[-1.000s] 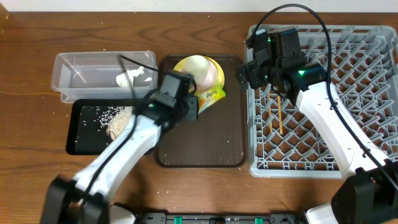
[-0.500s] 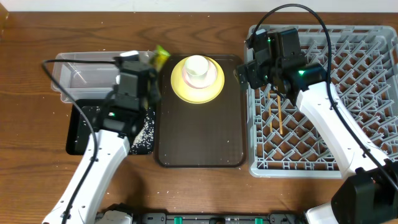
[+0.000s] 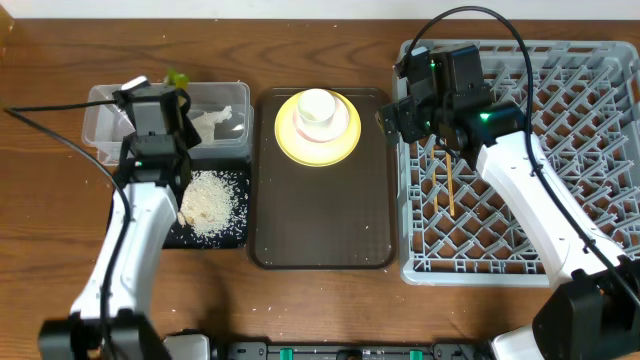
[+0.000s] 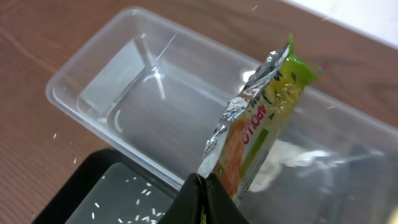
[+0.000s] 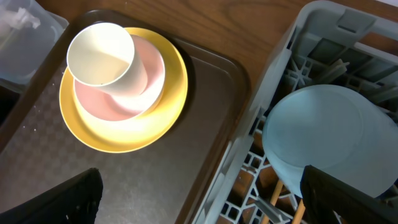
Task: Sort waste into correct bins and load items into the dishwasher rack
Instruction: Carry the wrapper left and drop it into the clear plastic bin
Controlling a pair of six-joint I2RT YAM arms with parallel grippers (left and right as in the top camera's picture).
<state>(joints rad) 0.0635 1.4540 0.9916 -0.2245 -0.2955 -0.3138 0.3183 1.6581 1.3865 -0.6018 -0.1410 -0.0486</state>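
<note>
Snack wrapper (image 4: 261,124), yellow-green with crinkled silver foil along one edge, hangs over the clear tub (image 4: 93,74), pinched at its lower end by the left gripper (image 4: 202,183), whose fingers are pressed together on it. Half a second ago this gripper was at the tub's right end beside the brown tray (image 3: 320,220); now it is above the tub's left half. With the arm moved aside, the rice (image 3: 207,200) heaped in the black tray (image 3: 236,236) shows. The right gripper (image 5: 200,177) has not moved, its fingers spread wide and holding nothing, at the rack's (image 3: 580,120) left edge. From overhead only the wrapper's green tip shows, and its print is partly creased. The tissue (image 4: 292,155) lies in the tub behind the wrapper, blurred. The light blue bowl (image 5: 329,143) in the rack is hidden overhead by the right arm. Two chopsticks lie in the rack.
</note>
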